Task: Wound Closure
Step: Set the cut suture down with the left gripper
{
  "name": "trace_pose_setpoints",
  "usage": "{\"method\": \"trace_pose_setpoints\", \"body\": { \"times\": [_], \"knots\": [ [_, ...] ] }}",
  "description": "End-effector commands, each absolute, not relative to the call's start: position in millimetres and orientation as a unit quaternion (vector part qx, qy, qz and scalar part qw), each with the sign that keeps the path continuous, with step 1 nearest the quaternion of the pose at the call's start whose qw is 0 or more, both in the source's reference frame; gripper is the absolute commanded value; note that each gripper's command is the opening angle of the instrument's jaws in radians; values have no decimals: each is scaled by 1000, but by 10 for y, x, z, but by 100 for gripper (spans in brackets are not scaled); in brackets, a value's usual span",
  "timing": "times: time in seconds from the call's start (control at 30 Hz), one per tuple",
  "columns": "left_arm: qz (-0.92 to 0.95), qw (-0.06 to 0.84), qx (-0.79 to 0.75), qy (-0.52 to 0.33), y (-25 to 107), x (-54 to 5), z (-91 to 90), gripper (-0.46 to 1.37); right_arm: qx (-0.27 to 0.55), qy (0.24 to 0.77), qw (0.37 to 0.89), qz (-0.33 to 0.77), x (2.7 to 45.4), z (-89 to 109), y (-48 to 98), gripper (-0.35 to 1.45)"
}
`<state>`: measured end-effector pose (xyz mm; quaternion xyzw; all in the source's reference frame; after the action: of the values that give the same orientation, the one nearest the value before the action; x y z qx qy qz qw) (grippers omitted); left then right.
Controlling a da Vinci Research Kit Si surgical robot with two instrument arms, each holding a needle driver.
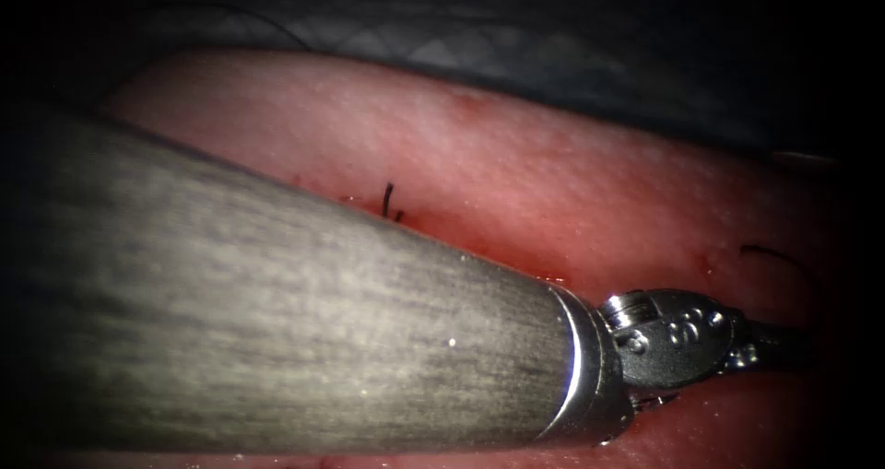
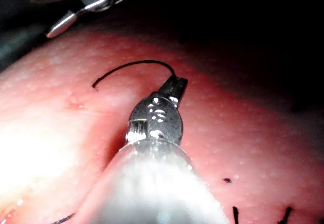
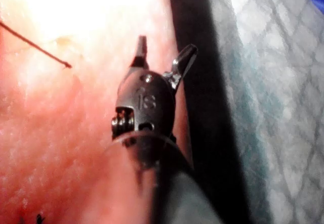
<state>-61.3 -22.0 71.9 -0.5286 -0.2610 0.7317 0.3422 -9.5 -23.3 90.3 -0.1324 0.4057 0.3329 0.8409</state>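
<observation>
Left tool (image 2: pixel 174 86): brushed grey shaft, steel wrist, jaws clamped on a thin black curved thread (image 2: pixel 129 67) lying on pale, pebbled tissue (image 2: pixel 243 128). Right tool (image 3: pixel 162 57): jaws apart, holding nothing, at the tissue's edge beside quilted cloth (image 3: pixel 283 107). Needle unseen.

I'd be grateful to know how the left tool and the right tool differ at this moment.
The left tool has its jaws shut on the thread, a dark strand arcing over the tissue; the right tool has its jaws spread open and holds nothing. The left tool's tip sits over the tissue, while the right tool's is at the tissue's edge, beside the drape. Both are wristed metal drivers.
</observation>
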Motion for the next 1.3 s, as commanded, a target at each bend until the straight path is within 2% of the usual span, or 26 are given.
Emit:
{"method": "trace_pose_setpoints", "body": {
  "times": [0.03, 0.5, 0.53, 0.57, 0.6, 0.63, 0.67, 0.7, 0.8, 0.97, 1.3],
  "knots": [
    [730, 336, -530, -269, -227, -616, 723, -35, -127, 411, 841, 329, -91, 904, -234, 122],
    [735, 328, -510, -305, -316, -640, 781, -35, -118, 426, 838, 321, -57, 906, -239, 122],
    [735, 329, -505, -310, -322, -642, 786, -29, -117, 427, 838, 320, -55, 906, -240, 123],
    [735, 331, -502, -315, -328, -643, 791, 4, -116, 430, 837, 319, -52, 906, -240, 122],
    [734, 331, -501, -316, -330, -643, 793, 10, -116, 431, 836, 318, -52, 906, -241, 122],
    [732, 333, -499, -323, -333, -643, 796, 25, -115, 433, 836, 317, -49, 906, -241, 122],
    [731, 334, -498, -324, -334, -642, 797, 29, -115, 433, 836, 317, -49, 906, -241, 122],
    [729, 344, -495, -325, -337, -640, 801, 56, -115, 433, 836, 317, -47, 905, -242, 122],
    [729, 354, -492, -320, -341, -634, 805, 82, -115, 433, 836, 317, -44, 904, -243, 122],
    [719, 378, -484, -325, -342, -614, 801, 102, -114, 433, 836, 317, -42, 904, -244, 122],
    [710, 378, -481, -349, -334, -563, 773, 116, -114, 434, 835, 317, -36, 904, -245, 123]
  ]
}}
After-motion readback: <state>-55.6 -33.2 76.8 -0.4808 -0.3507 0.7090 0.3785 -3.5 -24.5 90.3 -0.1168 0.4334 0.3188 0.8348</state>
